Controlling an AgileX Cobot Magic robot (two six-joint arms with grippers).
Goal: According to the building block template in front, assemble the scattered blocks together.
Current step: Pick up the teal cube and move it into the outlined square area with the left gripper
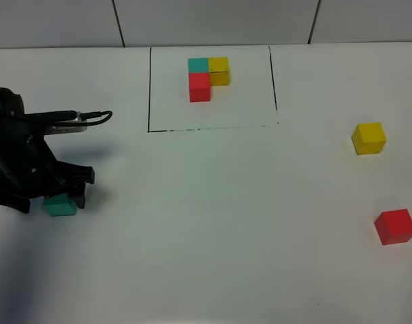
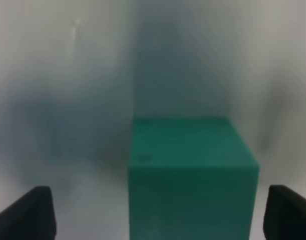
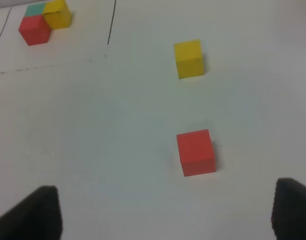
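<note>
Left gripper (image 1: 50,197) is down at the table (image 1: 212,223) on the near left. Its jaws are wide and straddle the teal cube (image 2: 193,170), with bare table showing on both sides of it, so nothing is gripped yet. The cube sits much closer to one jaw than the other. On closing, that jaw would likely meet it first and shove or twist it before the other arrives, leaving a skewed hold. A cube carried crooked would not sit flush against its neighbours later.

Right gripper (image 3: 168,215) hangs empty and wide over the right side, with the red cube (image 1: 395,226) near it and the yellow cube (image 1: 369,138) a little farther. All three loose cubes lie well apart, so each needs a long carry, and a weak pinch could drop one. The template (image 1: 209,77) sits far centre inside its black frame (image 1: 149,88), and building too near risks nudging it.
</note>
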